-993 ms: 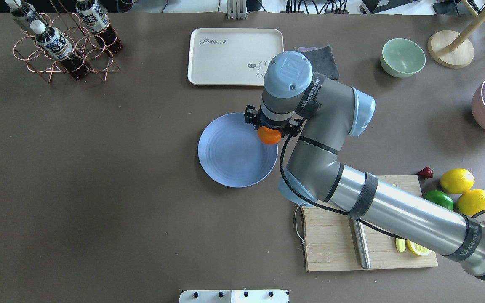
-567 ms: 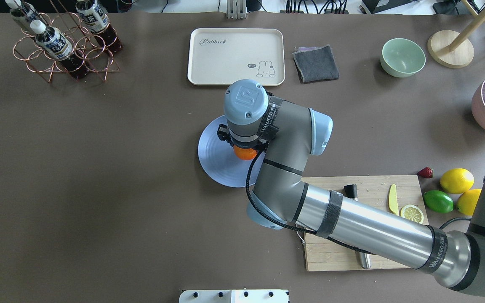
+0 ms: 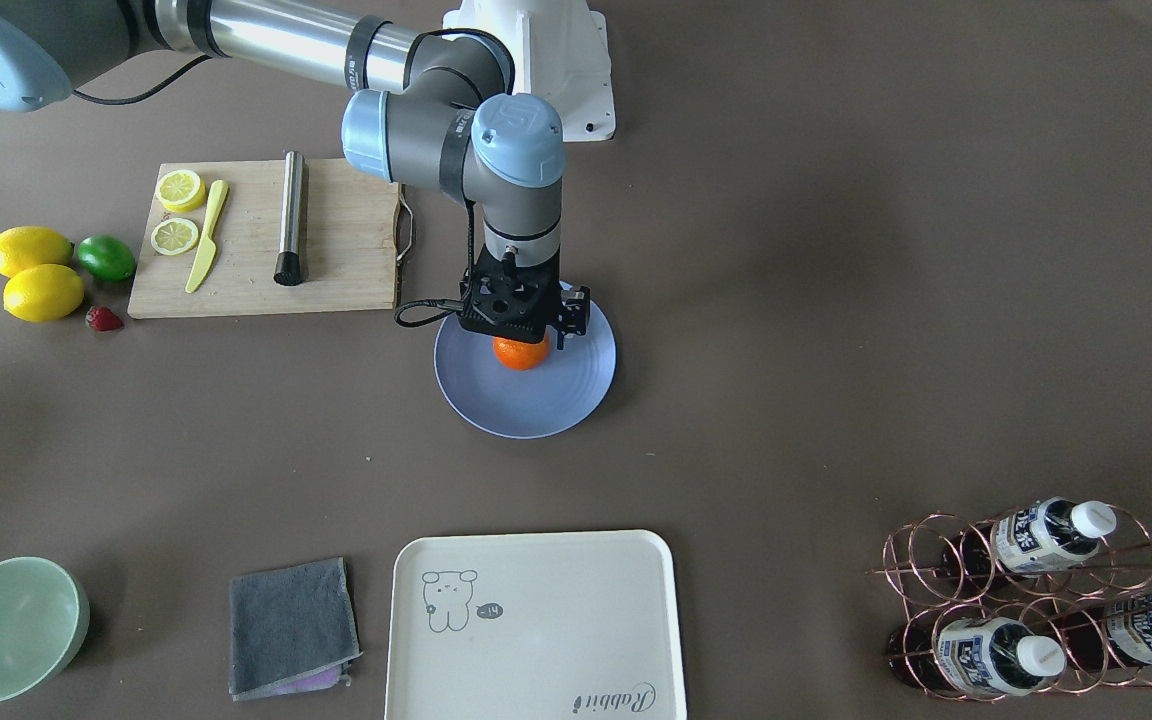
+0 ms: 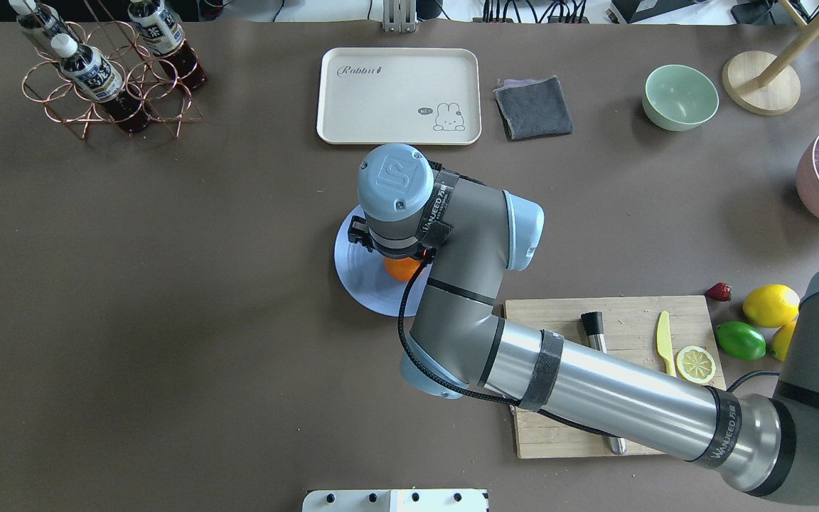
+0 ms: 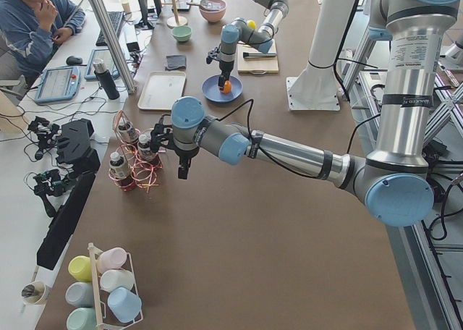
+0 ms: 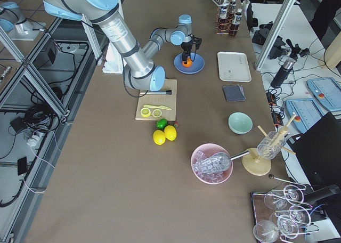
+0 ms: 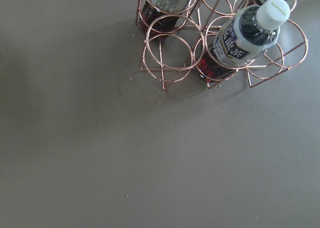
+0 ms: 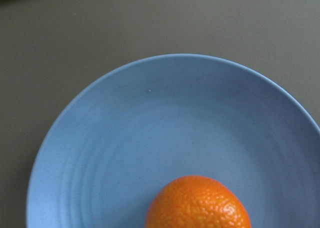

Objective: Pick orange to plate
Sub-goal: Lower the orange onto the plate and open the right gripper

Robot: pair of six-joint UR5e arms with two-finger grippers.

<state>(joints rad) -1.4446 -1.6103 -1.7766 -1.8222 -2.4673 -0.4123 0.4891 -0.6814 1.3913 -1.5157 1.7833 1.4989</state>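
Note:
The small bright orange rests on the middle of the periwinkle-blue plate, with my right gripper opening over it. From overhead the wrist covers most of the orange and the right half of the plate. The right wrist view shows the orange at the bottom edge, over the plate's rings, with no fingers in sight. My left gripper hovers beside the copper bottle rack; it is empty, but whether it is open or closed cannot be told.
Behind the plate lies a wooden cutting board with lemon slices, a yellow knife and a steel rod. Two lemons and a lime lie beside it. A cream tray, grey cloth and green bowl are beyond.
My right arm has carried the orange leftward in the overhead view, from the plate's right rim to its middle, and lower. The left arm has not visibly moved.

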